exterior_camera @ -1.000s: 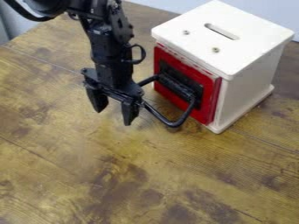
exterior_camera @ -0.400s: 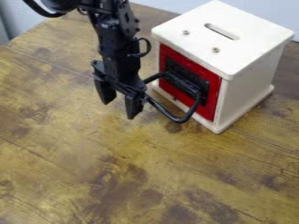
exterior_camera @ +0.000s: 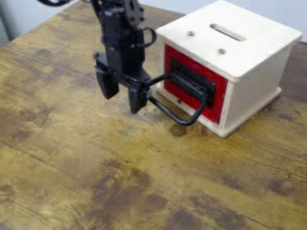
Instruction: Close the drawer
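The red drawer (exterior_camera: 192,83) sits in the front of the cream cabinet (exterior_camera: 238,49), its face about level with the cabinet front. Its black wire loop handle (exterior_camera: 175,110) juts out toward the table's near left. My gripper (exterior_camera: 124,95) hangs from the black arm just left of the handle, fingers pointing down and open. The right fingertip (exterior_camera: 136,103) is close against the handle's left end; whether it touches I cannot tell. Nothing is held between the fingers.
The cabinet stands at the back right of a worn brown wooden table (exterior_camera: 108,180). A slot (exterior_camera: 228,31) and two small holes mark its top. A pale floor edge shows at the far left corner.
The gripper has risen and drifted slightly right along the handle's left end. The drawer front has moved in toward the cabinet since a second ago.
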Robot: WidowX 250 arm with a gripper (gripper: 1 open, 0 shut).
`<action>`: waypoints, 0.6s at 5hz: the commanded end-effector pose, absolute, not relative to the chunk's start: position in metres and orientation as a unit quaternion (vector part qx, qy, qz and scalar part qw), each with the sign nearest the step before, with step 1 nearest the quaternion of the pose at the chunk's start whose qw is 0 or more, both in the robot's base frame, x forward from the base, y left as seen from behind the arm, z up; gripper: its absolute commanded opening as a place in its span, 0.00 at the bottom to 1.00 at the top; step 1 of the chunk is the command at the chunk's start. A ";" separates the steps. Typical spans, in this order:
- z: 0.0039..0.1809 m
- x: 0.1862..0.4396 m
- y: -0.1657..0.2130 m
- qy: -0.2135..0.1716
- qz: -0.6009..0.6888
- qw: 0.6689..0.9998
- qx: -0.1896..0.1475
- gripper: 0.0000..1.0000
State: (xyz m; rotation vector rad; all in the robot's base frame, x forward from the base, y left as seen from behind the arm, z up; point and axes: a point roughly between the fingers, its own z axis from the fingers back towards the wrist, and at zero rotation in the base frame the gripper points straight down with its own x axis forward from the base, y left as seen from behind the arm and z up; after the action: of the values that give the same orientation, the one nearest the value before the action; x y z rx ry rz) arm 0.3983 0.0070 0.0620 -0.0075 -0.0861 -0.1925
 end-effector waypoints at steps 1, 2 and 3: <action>0.097 0.421 0.008 -0.098 -0.086 0.991 0.002 1.00; 0.100 0.419 0.000 -0.085 -0.089 0.992 -0.005 1.00; 0.100 0.417 -0.007 -0.083 -0.129 0.988 -0.007 1.00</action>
State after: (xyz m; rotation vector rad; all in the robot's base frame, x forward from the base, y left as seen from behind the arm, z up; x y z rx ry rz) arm 0.4103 0.0025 0.0773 -0.0162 -0.0982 -0.2161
